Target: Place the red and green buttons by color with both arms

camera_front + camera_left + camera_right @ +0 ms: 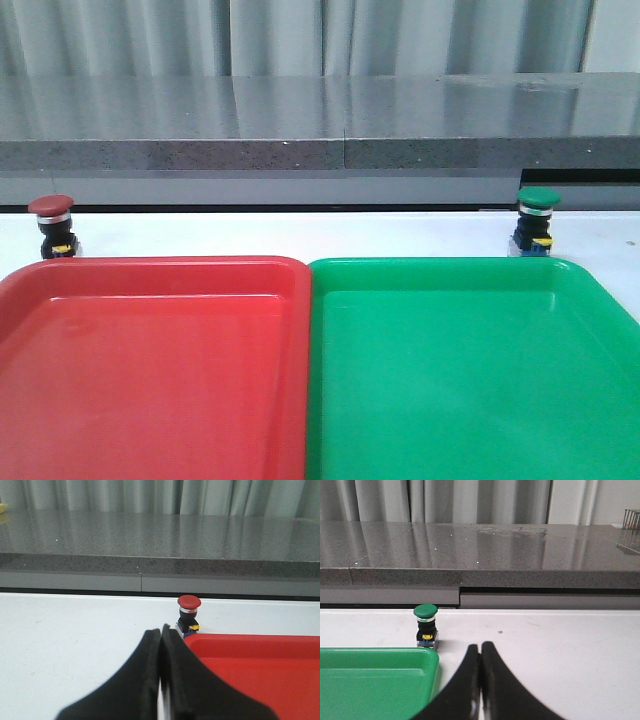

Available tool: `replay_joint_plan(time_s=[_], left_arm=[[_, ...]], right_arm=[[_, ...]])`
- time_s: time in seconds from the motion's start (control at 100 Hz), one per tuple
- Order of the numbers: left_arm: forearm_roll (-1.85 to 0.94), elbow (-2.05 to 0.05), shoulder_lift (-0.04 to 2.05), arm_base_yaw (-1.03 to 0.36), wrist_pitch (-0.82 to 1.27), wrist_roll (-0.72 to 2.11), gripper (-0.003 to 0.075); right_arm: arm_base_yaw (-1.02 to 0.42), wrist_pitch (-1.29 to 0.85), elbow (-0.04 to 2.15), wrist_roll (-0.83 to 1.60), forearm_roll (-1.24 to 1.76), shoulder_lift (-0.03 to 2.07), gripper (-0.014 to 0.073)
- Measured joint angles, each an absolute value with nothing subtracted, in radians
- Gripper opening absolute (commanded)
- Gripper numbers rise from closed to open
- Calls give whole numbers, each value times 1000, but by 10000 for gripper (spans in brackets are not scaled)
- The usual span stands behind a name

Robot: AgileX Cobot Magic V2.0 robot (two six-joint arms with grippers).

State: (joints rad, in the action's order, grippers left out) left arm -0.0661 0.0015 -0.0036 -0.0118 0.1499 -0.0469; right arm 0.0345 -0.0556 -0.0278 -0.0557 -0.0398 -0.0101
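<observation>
The red button point(52, 224) stands upright on the white table behind the red tray's far left corner; it also shows in the left wrist view point(189, 614). The green button point(535, 220) stands upright behind the green tray's far right part, and shows in the right wrist view point(426, 625). My left gripper point(160, 630) is shut and empty, short of the red button and slightly to its left. My right gripper point(480, 647) is shut and empty, short of the green button and to its right. Neither gripper shows in the front view.
A red tray point(150, 270) and a green tray point(450, 270) lie side by side at the front, both holding nothing. A grey stone ledge point(320, 150) runs along the back of the table, with curtains behind it.
</observation>
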Motion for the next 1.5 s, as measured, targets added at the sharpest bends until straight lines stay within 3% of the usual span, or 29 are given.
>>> replay_joint_plan(time_s=[0.83,1.2,1.5], left_arm=[[-66,0,-4,-7,12,-47,-21],[-66,-166,8,-7,204,-47,-20],[-62,-381,291,-7,394,-47,-20]], right_arm=[[34,-56,-28,-56,-40,-10,-64],[34,-56,-28,-56,-40,-10,-64],[34,-56,-28,-56,-40,-10,-64]])
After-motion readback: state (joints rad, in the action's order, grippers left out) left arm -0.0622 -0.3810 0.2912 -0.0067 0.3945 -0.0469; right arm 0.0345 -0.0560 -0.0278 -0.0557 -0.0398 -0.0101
